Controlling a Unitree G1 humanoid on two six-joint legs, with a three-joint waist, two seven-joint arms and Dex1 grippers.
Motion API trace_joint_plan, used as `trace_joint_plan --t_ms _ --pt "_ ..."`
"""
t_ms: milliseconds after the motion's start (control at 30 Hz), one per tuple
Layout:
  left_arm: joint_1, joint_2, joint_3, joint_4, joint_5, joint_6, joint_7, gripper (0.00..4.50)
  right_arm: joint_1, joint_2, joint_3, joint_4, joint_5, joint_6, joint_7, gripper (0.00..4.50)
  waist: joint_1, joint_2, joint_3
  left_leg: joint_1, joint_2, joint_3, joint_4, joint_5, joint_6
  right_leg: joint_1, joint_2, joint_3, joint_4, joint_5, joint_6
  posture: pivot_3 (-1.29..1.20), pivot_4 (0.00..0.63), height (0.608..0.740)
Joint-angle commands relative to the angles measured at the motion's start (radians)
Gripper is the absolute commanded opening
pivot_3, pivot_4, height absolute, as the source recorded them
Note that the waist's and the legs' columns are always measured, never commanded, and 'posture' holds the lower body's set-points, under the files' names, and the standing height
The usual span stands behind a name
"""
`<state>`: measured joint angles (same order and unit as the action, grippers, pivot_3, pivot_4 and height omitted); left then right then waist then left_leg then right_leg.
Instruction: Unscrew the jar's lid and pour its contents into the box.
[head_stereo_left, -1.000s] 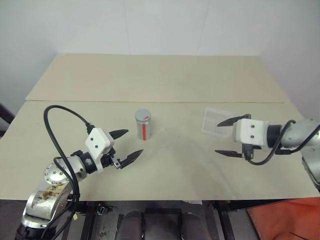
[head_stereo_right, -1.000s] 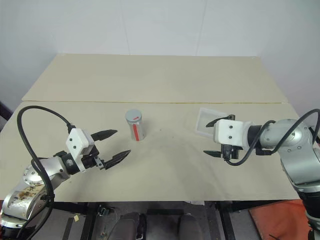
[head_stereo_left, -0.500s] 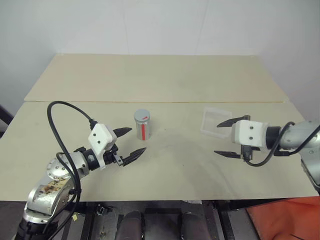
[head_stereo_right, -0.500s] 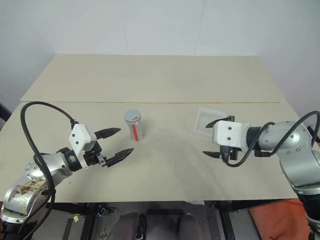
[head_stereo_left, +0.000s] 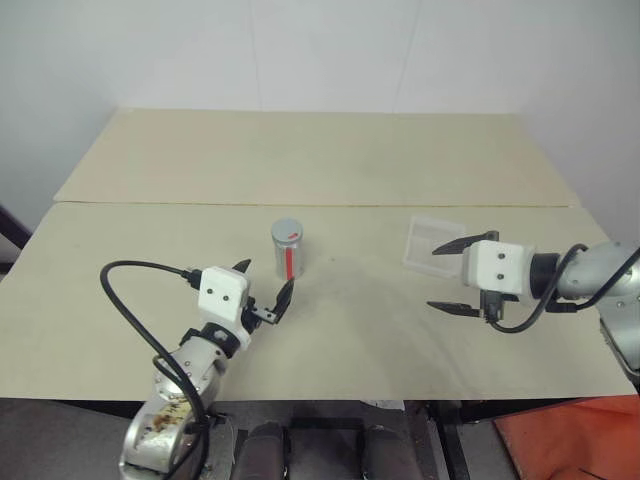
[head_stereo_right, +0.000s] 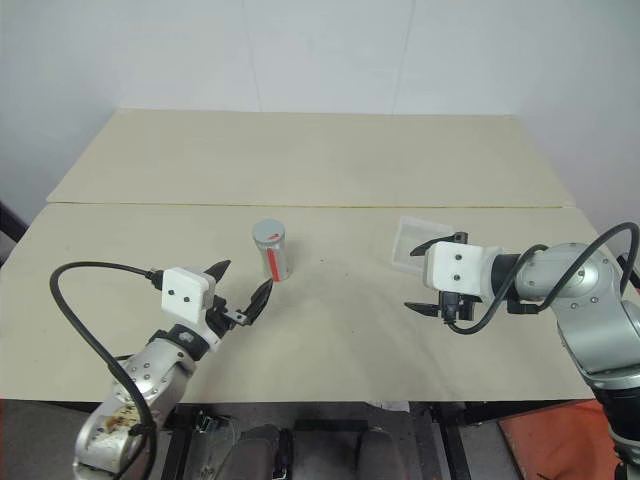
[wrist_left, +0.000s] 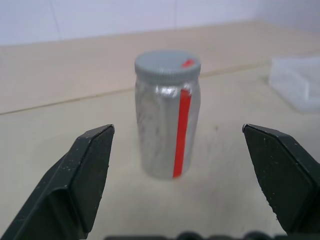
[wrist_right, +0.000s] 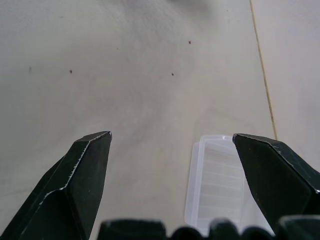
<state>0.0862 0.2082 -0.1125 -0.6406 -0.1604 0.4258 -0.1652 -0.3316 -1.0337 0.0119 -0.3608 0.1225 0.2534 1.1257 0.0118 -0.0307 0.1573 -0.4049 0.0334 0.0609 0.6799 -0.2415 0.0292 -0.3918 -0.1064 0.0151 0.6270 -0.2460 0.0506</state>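
While the pale beige desk (head_stereo_left: 330, 160) meets a plain white wall (head_stereo_left: 300, 50), the jar (head_stereo_left: 287, 248) stands upright w/ lid (wrist_left: 167, 62) on, just ahead of the left tool (head_stereo_left: 262, 292), spread wide. Right tool (head_stereo_left: 459, 276), also spread, hangs near the box (head_stereo_left: 428, 238). Left wrist view shows the lid's red mark.

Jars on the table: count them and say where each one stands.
1. The jar stands upright near the table's middle, lid on, just beyond the open left end effector and well left of the box. Nothing looks able to hide another.
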Motion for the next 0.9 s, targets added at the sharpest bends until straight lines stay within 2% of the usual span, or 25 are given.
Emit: trace_joint_plan --t_ms 33,300,900 --pt "0.001 -0.036 -0.072 0.058 0.092 -0.131 0.041 4.45 -0.038 0.002 -0.001 -0.007 0.007 -0.020 0.004 4.50 0.000 0.000 0.000 0.000 0.000 0.000 0.000 0.000 0.000 0.000 0.000 0.000 0.000 0.000 0.000 0.00 0.150 0.740" --pt "-0.012 -0.133 -0.096 0.172 0.207 -0.231 0.148 4.45 -0.038 -0.015 -0.022 -0.019 0.016 -0.014 0.013 4.50 0.000 0.000 0.000 0.000 0.000 0.000 0.000 0.000 0.000 0.000 0.000 0.000 0.000 0.000 0.000 0.00 0.150 0.740" --pt "-0.140 -0.208 -0.084 0.490 0.259 -0.412 0.178 4.45 -0.046 -0.031 -0.030 -0.088 0.036 0.040 -0.004 4.50 0.000 0.000 0.000 -0.001 0.000 -0.001 0.000 0.000 0.000 0.000 0.000 -0.001 0.000 0.000 0.000 0.00 0.150 0.740"
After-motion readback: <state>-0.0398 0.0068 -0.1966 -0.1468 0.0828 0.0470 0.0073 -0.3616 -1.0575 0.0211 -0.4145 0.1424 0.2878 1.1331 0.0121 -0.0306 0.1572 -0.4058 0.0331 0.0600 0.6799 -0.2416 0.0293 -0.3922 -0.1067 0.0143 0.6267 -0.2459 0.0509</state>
